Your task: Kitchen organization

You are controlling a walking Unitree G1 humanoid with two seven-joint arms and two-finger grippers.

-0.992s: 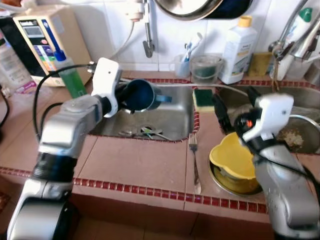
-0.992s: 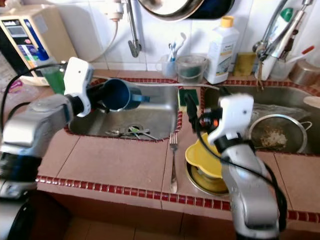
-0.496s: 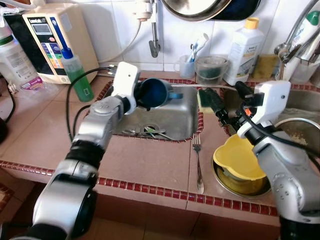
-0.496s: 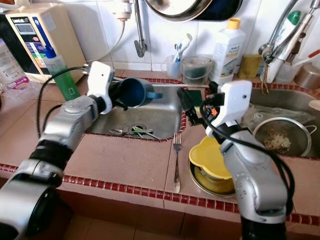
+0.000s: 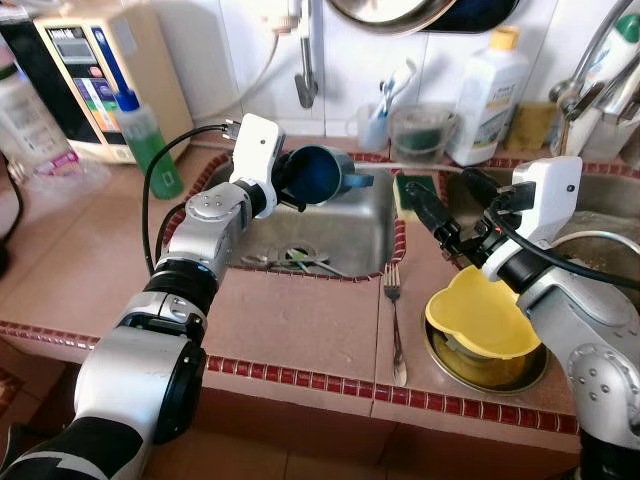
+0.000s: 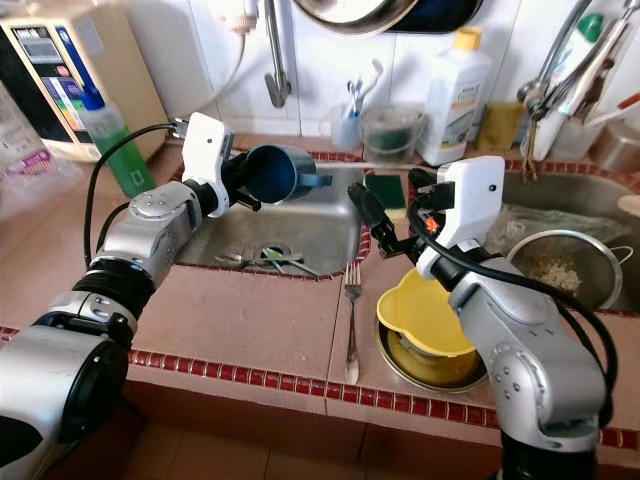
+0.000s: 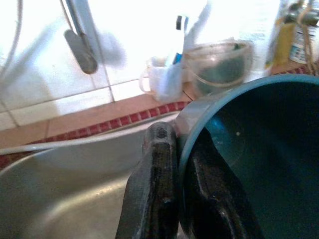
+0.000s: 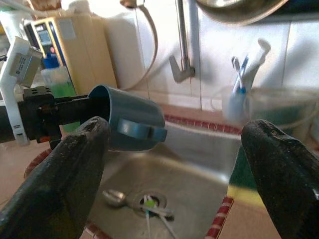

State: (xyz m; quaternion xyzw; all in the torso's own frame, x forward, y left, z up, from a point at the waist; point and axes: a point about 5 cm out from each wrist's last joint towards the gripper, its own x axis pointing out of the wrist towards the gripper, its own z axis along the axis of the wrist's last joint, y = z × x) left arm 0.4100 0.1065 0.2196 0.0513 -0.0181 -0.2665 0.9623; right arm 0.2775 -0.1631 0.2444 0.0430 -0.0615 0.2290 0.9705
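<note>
Near edge of the tiled bench [image 5: 290,330]: a fork [image 5: 392,320] lies beside a yellow bowl [image 5: 480,318] nested in a metal bowl [image 5: 500,370]. Right gripper [image 5: 440,222] hovers just beyond, jaws spread wide, empty. Farther left, the left gripper [image 5: 285,180] has its jaws clamped on the rim of a blue cup [image 5: 325,175] (tipped on its side) above the sink [image 5: 350,225], which holds cutlery.

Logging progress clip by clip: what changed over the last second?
The left gripper, jaws clamped on the rim of the blue plastic mug, has carried it a little further along over the steel sink, toward the right gripper. The right gripper's jaws stay open near the sink's edge. The steel fork and yellow bowl have not moved.
</note>
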